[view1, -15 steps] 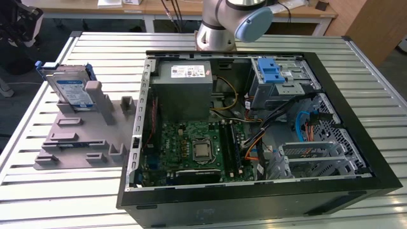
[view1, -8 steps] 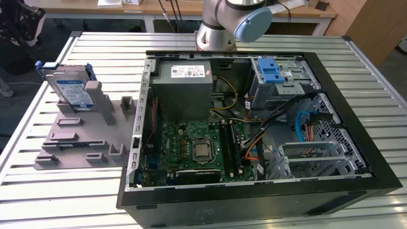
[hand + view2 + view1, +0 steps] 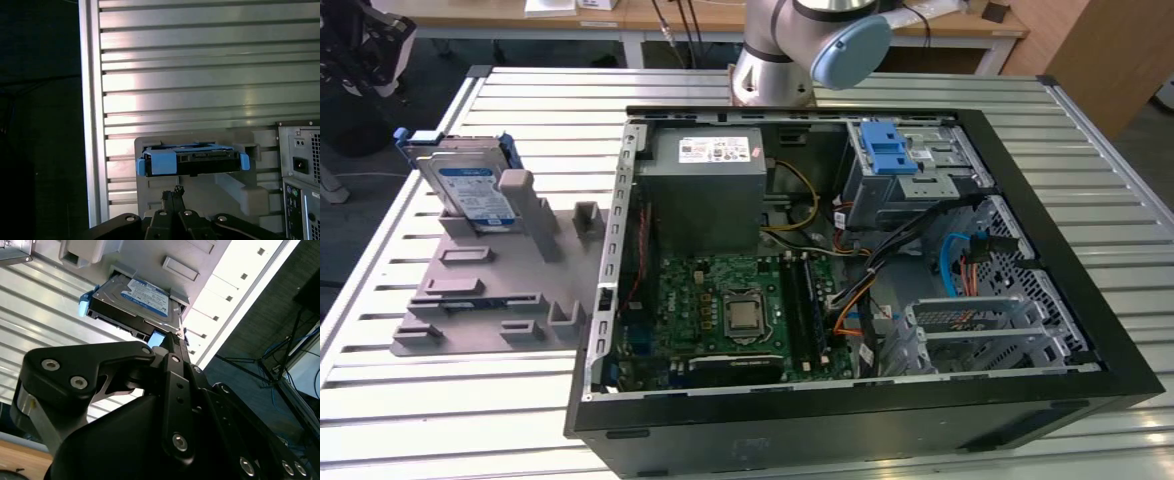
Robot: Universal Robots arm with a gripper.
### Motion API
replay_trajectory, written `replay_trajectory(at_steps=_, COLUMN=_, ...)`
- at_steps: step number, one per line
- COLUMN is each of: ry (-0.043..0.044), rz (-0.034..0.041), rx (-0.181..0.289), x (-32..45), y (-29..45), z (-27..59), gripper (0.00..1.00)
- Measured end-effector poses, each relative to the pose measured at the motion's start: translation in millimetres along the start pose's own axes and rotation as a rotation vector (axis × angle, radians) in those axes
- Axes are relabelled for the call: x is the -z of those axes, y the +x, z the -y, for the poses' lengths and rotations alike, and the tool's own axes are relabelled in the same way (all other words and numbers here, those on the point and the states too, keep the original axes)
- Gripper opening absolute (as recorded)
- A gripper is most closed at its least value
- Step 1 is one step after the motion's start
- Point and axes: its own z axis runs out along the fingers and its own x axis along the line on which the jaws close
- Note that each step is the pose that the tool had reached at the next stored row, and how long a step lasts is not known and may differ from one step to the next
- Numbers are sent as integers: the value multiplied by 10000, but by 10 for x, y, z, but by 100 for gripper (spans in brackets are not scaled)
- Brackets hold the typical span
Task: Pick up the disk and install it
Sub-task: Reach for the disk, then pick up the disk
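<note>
The disk [image 3: 467, 185] stands on edge in a grey holder [image 3: 474, 290] at the exterior view's left, its blue-and-white label facing out and a blue carrier frame round its edges. In both wrist views the disk [image 3: 135, 300] [image 3: 192, 160] lies a short way beyond my gripper [image 3: 172, 340] [image 3: 172, 192]. The black fingers are pressed together with nothing between them, and they do not touch the disk. The arm's base [image 3: 787, 50] rises behind the computer case.
An open black computer case [image 3: 607, 420] lies on the slatted metal table [image 3: 400, 420]. Inside it are a green board, a grey power box [image 3: 707, 190], loose cables and a metal drive cage with a blue carrier [image 3: 887, 150]. The table edge [image 3: 90, 125] is near the holder.
</note>
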Motion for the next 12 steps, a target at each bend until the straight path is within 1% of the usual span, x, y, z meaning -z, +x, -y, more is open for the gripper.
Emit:
replay_trajectory(at_steps=5, ry=0, rz=-1, rx=1, x=0, y=0, z=0, gripper=11)
replay_trajectory(at_steps=7, ry=-2, rz=-4, rx=84, x=0, y=0, z=0, gripper=11)
replay_trajectory(at_steps=12, ry=-13, rz=-34, rx=774, x=-1, y=0, z=0, gripper=11)
